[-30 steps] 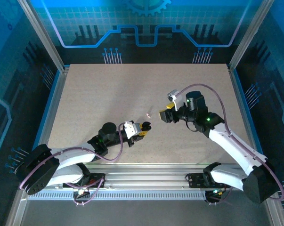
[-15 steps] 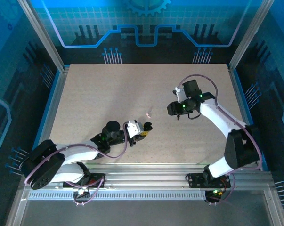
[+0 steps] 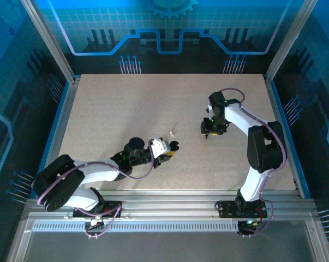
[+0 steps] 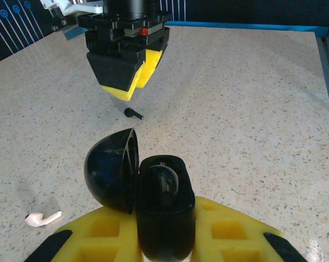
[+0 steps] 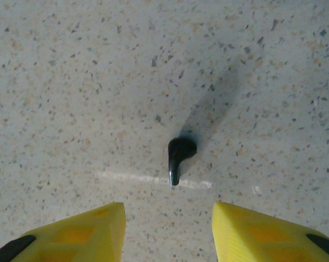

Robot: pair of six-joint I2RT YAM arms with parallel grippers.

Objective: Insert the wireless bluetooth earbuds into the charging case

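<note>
As the left gripper (image 4: 165, 246) clamps its yellow fingers (image 4: 93, 240) on the charging case (image 4: 165, 204), we get a good look at it from the left wrist camera: a glossy black shell, held off the table (image 3: 126, 103) with its rounded lid (image 4: 111, 173) swung open to the left. Something pale curves inside the well (too dim to say what it is). From above, that gripper (image 3: 167, 151) sits close to the near edge, left of centre, case (image 3: 172, 146) at its tip.

Just beyond, a whitish earbud (image 4: 41, 219) lies flat on the speckled surface, off to the left of the case and clear of it. In the overhead view it is the tiny pale speck (image 3: 172, 132) between the two arms.

Further out, a black earbud (image 4: 133, 113) rests on the table, stem down toward the camera in the right wrist view (image 5: 178, 155), casting a soft shadow. Over it hangs the right gripper (image 5: 167, 218), yellow fingertips (image 5: 99, 226) standing apart at a moderate gap, nothing between them, the earbud lying loose just ahead of the opening and touched by neither tip. From the left wrist that gripper (image 4: 126, 76) points down right above the bud; overhead (image 3: 207, 131) it sits right of centre, mid-table.
</note>
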